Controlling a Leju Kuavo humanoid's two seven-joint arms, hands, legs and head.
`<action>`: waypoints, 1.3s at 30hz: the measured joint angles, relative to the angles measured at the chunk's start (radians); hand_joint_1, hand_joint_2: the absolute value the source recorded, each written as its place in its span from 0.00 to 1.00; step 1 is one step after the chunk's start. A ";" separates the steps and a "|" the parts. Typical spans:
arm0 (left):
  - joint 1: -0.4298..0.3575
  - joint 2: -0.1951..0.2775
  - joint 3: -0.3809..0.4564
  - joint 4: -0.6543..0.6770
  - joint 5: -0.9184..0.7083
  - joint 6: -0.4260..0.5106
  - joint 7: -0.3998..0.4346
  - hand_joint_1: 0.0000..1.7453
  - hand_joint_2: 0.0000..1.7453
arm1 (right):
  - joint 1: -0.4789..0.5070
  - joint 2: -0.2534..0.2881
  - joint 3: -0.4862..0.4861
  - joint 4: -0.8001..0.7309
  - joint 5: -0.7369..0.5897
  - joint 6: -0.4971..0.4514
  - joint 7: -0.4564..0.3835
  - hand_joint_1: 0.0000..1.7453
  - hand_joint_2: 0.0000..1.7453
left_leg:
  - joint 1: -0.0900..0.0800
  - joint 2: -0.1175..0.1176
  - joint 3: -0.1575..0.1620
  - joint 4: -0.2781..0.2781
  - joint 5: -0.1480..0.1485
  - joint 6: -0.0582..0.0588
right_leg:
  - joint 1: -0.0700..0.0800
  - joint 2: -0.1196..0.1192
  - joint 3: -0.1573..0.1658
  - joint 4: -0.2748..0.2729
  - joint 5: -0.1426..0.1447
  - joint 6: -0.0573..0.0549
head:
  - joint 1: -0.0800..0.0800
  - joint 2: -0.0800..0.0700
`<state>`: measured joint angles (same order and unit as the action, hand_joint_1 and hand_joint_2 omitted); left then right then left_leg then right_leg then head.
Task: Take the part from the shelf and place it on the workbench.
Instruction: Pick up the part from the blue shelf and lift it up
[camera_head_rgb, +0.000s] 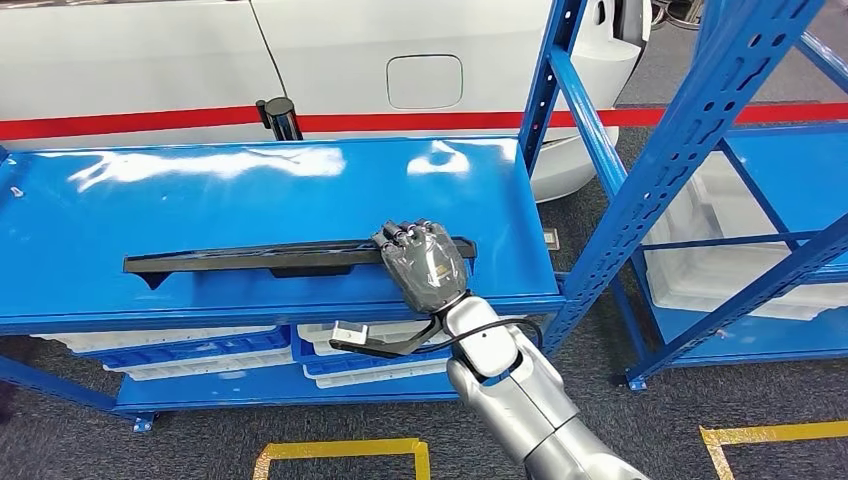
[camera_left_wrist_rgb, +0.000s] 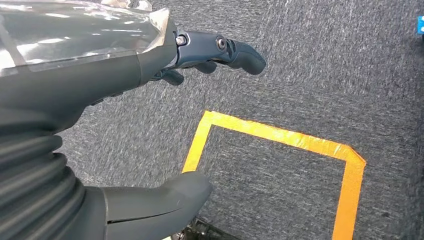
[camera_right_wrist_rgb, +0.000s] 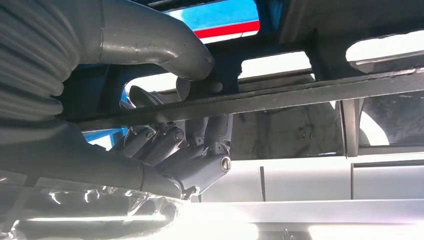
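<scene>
Your right hand is on the long black plastic trim strip — fingers curled over its right end, thumb closing from the other side, so it grips the strip rather than just resting on it. The right wrist view backs this up: dark fingers wrap one side of the bar and the thumb presses the other. The strip is tipped up on edge along the front of the glossy blue metal shelf top, lengthwise, near the front lip. Whether it has left the surface yet, you can't tell. An end grip like this likely leaves the far end free to sag or swing, so lift level. Your left hand hangs away from the strip, over grey carpet with yellow floor tape — fingers spread, holding nothing.
</scene>
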<state>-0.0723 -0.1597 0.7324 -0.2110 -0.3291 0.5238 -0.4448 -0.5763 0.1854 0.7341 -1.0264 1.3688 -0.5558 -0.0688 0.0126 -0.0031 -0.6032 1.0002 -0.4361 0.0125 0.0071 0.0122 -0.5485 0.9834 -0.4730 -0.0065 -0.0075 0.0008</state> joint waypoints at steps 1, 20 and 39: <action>0.000 0.001 0.000 0.000 -0.002 -0.001 0.002 0.00 1.00 | 0.001 -0.001 0.000 -0.002 0.002 0.002 0.002 0.94 1.00 | 0.000 0.000 0.000 0.000 0.000 0.000 | 0.000 0.000 0.000 0.000 0.000 0.000 | 0.000 0.000; 0.000 0.012 0.000 0.000 0.000 -0.013 -0.008 0.00 1.00 | 0.004 -0.007 0.002 -0.002 0.002 0.014 0.006 0.94 1.00 | -0.003 0.000 -0.002 0.006 -0.005 0.010 | -0.008 0.000 0.001 -0.002 0.002 0.004 | 0.000 0.000; -0.006 0.011 0.002 0.000 -0.017 -0.031 -0.024 0.00 1.00 | 0.004 0.003 0.008 0.046 -0.002 0.010 0.011 0.94 1.00 | 0.027 0.001 -0.026 0.022 -0.002 -0.032 | -0.041 -0.001 -0.013 0.029 -0.002 0.020 | 0.002 0.000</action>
<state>-0.0779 -0.1483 0.7345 -0.2112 -0.3463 0.4929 -0.4685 -0.5722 0.1881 0.7423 -0.9803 1.3672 -0.5456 -0.0578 0.0399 -0.0024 -0.6288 1.0223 -0.4383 -0.0196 -0.0336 0.0112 -0.5613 1.0120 -0.4746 0.0134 -0.0058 0.0008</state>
